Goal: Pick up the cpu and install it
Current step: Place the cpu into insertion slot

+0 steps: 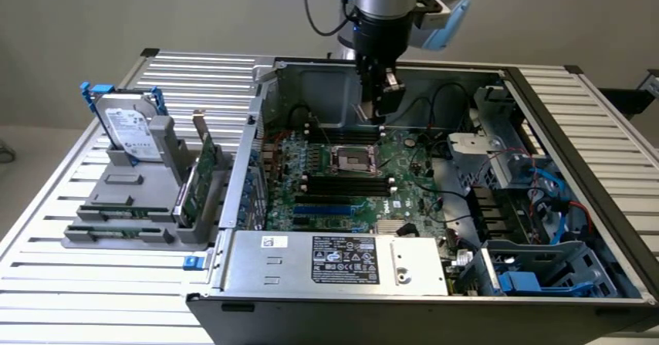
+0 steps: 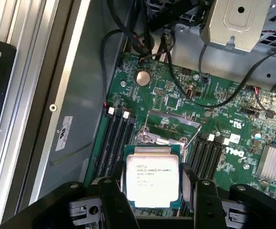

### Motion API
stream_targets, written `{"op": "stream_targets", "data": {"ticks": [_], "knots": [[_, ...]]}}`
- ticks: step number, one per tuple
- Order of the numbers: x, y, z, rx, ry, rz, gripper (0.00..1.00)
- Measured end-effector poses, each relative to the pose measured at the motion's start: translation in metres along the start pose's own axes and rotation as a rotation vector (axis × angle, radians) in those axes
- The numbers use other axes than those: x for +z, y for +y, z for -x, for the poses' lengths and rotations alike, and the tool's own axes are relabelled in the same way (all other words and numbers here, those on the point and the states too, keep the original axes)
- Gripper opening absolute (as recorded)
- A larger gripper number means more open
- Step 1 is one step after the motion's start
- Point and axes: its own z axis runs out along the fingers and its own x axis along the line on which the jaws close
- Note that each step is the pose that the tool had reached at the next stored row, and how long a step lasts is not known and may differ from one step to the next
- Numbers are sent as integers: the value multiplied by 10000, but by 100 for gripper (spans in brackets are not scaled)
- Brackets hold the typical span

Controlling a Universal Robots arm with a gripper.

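Observation:
The cpu [image 2: 152, 175], a small square chip with a silvery top plate and a thin pale rim, is held flat between my two dark fingers [image 2: 110, 191]. My gripper [image 2: 157, 191] is shut on it by two opposite edges. Just beyond the chip lies the square metal socket frame [image 2: 169, 125] on the green motherboard [image 2: 176, 95]. In the exterior view my gripper [image 1: 382, 107] hangs inside the open computer case, above the board and a little behind the socket [image 1: 348, 160].
Black cables [image 2: 185, 71] cross the board near the socket, and memory slots [image 2: 114, 138] flank it. A metal drive cage [image 1: 484, 148] and a power supply [image 1: 340, 260] crowd the case. At the exterior view's left, a hard drive [image 1: 132, 125] with blue handles stands in a grey holder.

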Motion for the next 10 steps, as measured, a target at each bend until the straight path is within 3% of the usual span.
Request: {"op": "stream_targets", "data": {"ticks": [10], "knots": [[51,-82,-39,699,-62,28,55]]}}
